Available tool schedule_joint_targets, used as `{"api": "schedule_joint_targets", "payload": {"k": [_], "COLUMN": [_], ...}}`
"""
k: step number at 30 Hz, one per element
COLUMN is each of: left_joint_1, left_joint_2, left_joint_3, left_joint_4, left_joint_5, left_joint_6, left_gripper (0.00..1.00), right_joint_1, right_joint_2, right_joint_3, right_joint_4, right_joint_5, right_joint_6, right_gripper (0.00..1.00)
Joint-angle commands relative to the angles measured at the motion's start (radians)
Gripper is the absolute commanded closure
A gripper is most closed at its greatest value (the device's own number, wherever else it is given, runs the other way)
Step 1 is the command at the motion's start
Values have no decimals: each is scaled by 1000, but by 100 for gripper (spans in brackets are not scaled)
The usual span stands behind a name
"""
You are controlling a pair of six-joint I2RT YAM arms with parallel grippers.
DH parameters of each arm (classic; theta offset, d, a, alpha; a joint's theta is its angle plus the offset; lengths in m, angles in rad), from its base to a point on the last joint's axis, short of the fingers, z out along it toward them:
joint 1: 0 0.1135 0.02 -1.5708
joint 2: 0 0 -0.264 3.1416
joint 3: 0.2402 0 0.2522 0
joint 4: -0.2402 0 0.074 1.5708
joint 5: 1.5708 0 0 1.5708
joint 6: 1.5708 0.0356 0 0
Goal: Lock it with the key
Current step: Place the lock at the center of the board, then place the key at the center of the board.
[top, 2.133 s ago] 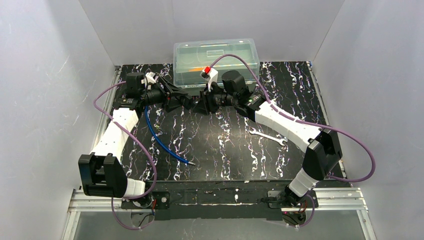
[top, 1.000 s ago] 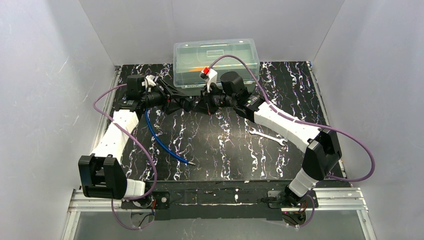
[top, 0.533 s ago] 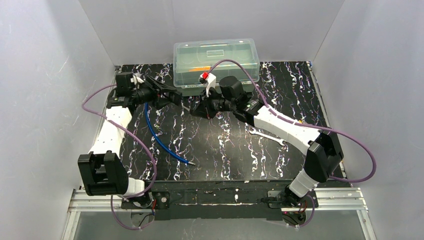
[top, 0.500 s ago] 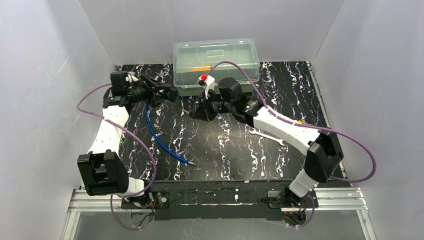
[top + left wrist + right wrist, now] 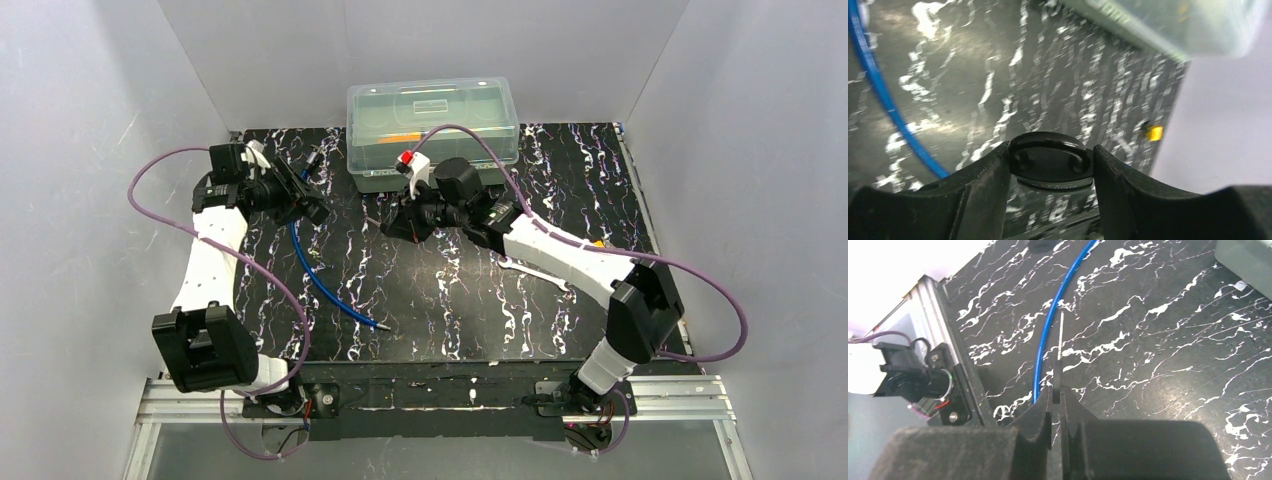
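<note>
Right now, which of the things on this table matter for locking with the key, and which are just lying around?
For the job: the key, a thin silvery strip pinched in the right fingers; the black piece in the left fingers, probably the padlock.
Just lying about: the blue cable; the clear plastic box; the wrench.

Pinched in the right claw (image 5: 1056, 388), the key (image 5: 1060, 335) shows only edge-on, as a thin silvery sliver ahead of the fingertips. Its teeth and head cannot be made out. The left wrist view is blurred beyond the claw. The black piece (image 5: 1050, 165) between the 2 fingers of the left claw (image 5: 1050, 150) fades out below, and a yellow speck (image 5: 1153, 133) ahead to the right is too small to name. The clear box (image 5: 1168, 30) ahead is cut off at the top edge.
</note>
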Motion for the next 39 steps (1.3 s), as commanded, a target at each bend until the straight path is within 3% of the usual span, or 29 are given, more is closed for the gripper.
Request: {"api": "schedule_joint_targets", "payload": {"k": [1,9,15,28,33,39], "left_joint_1": [-2,-83,-168,-214,-218,-219], "left_joint_2": [2,164,299,531,575,599], "left_joint_3": [25,25,65,231,275,303], "left_joint_4": [-148,-188,-178,-186,-202,-208], "left_joint_5": [-71,-181,-248,-311,-335,-353], "left_joint_6": [325,462,476,470,479,483], "left_gripper": [96,95,96,96,91,77], "right_joint_1": [-2,27,46,66,76,96], "right_joint_2": [82,245,396,581,626,674], "right_joint_3": [-10,58,154,293,342,376], "right_joint_4": [157,300,295,258,212,187], "right_joint_5": [65,189,202,279,371,390], "right_joint_6": [6,74,114,149,191,222], "right_gripper": [99,99,99,99,99,99]}}
